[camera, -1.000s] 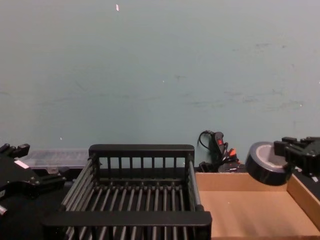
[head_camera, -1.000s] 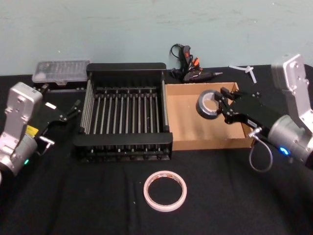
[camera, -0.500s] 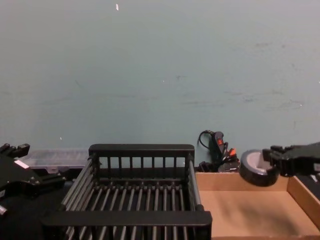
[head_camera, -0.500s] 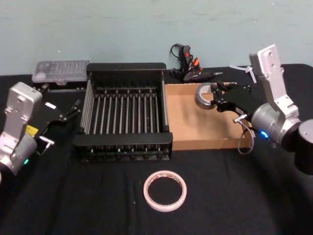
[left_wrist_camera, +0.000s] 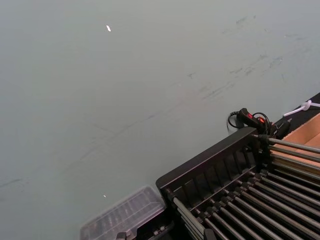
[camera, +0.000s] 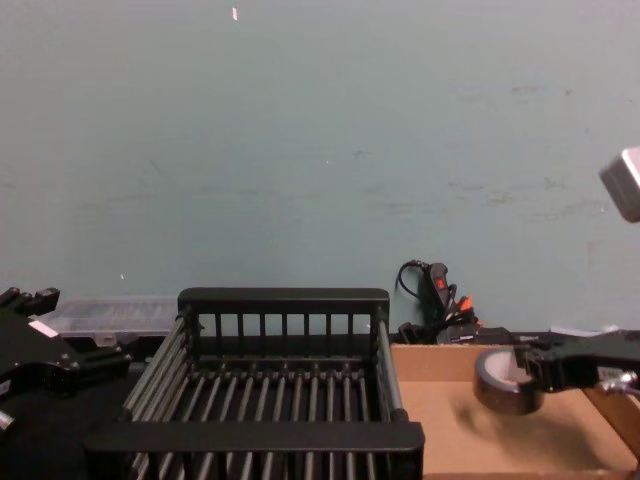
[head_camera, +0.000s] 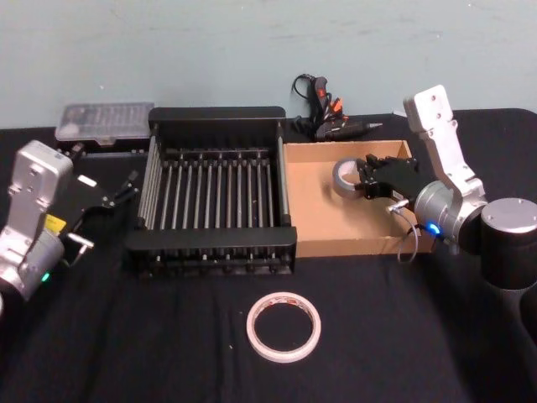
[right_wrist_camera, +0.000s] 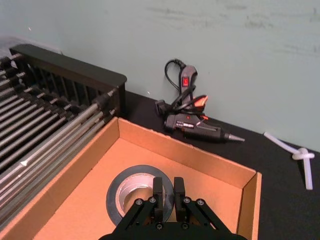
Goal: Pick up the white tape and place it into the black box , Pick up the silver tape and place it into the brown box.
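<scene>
My right gripper [head_camera: 362, 179] is shut on the rim of the silver tape [head_camera: 345, 176], a small dark grey roll. It holds the roll low inside the brown box [head_camera: 344, 246], toward the back and a little left of the middle. In the right wrist view, the fingertips [right_wrist_camera: 158, 189] pinch the silver tape [right_wrist_camera: 131, 192] over the cardboard floor [right_wrist_camera: 80, 210]. The chest view shows the silver tape [camera: 503, 382] just above the box floor [camera: 470, 445]. The white tape [head_camera: 284, 326] lies flat on the black cloth in front of the black box [head_camera: 214, 245]. My left gripper [head_camera: 124, 188] hangs open, left of that crate.
A black glue gun [head_camera: 323, 113] with its cord lies behind the brown box, against the wall. White glue sticks [right_wrist_camera: 300, 155] lie right of it. A clear plastic case [head_camera: 105, 122] sits behind the crate at the back left.
My right gripper has carried the silver tape down and forward, from above the brown box's rim to low inside it. The left arm and the white tape have not moved.
</scene>
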`<control>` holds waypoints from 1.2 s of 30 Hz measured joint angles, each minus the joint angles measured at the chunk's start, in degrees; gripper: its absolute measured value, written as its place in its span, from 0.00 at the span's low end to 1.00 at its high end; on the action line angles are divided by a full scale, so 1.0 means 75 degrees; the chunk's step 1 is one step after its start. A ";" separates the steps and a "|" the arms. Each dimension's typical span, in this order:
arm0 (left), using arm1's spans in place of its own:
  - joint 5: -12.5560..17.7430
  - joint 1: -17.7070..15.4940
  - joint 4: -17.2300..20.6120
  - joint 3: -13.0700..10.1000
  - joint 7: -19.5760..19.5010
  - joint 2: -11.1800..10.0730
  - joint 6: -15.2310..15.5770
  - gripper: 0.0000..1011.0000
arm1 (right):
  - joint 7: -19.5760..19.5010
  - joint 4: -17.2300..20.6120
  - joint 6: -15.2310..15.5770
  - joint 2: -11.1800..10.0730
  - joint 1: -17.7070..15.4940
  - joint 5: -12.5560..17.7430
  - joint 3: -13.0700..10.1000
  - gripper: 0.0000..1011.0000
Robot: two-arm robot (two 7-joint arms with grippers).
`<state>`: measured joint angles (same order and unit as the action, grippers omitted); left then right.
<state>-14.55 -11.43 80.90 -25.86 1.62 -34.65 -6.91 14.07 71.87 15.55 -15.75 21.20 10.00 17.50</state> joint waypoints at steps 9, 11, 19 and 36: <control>0.0000 0.0000 -0.0001 0.0000 0.0000 0.0000 0.0000 0.99 | 0.0000 -0.0287 0.0070 0.0131 0.0089 -0.0176 -0.0051 0.13; 0.0001 -0.0001 0.0000 0.0000 0.0000 0.0000 0.0000 0.99 | 0.0001 -0.0286 0.0070 0.0130 0.0089 -0.0175 -0.0051 0.13; 0.0000 0.0000 0.0000 0.0000 0.0000 0.0000 0.0000 0.99 | 0.0004 -0.0268 0.0066 0.0119 0.0089 -0.0169 -0.0050 0.15; 0.0000 0.0000 0.0000 0.0000 0.0000 0.0000 0.0000 0.99 | 0.0004 -0.0244 0.0057 0.0108 0.0081 -0.0143 -0.0045 0.69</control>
<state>-14.55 -11.43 80.90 -25.86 1.62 -34.65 -6.91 14.10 70.04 15.98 -14.94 21.80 8.93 17.17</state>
